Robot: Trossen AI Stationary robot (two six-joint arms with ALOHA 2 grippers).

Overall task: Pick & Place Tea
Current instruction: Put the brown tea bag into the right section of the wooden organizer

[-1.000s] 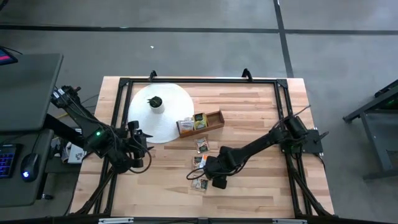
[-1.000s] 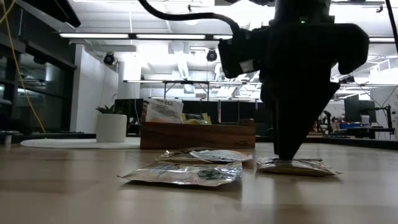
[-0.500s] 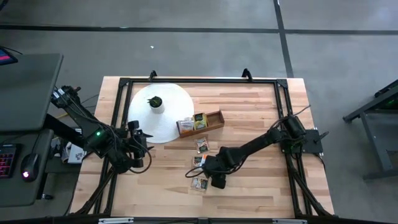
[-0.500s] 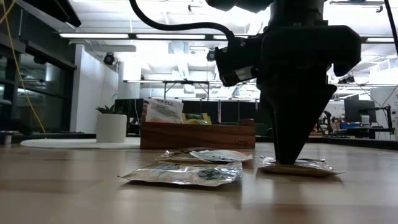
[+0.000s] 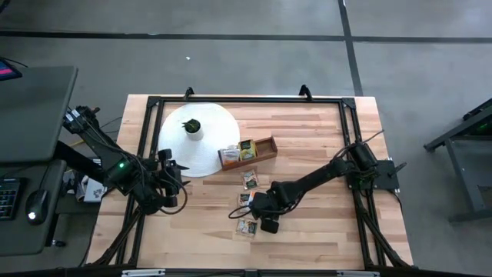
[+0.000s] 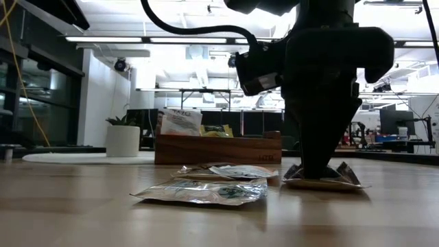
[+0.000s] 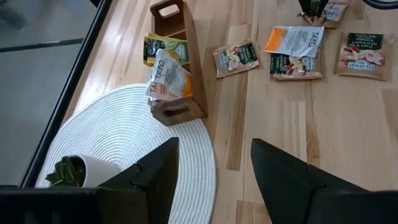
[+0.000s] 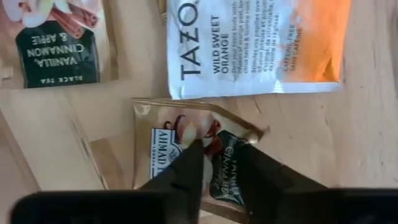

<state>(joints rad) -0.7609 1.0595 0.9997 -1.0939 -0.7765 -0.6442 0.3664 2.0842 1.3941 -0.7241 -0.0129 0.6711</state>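
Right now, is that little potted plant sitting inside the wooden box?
No, the potted plant stands on the white round mat, beside the wooden box.

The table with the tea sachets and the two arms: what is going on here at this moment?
The right gripper is down on the table, its fingers pinching a brownish sachet so that its edges lift off the wood. An orange-and-white sachet and others lie loose beside it. The wooden box, at the edge of the white round mat, already holds a few sachets. The left gripper waits open near the mat, holding nothing.
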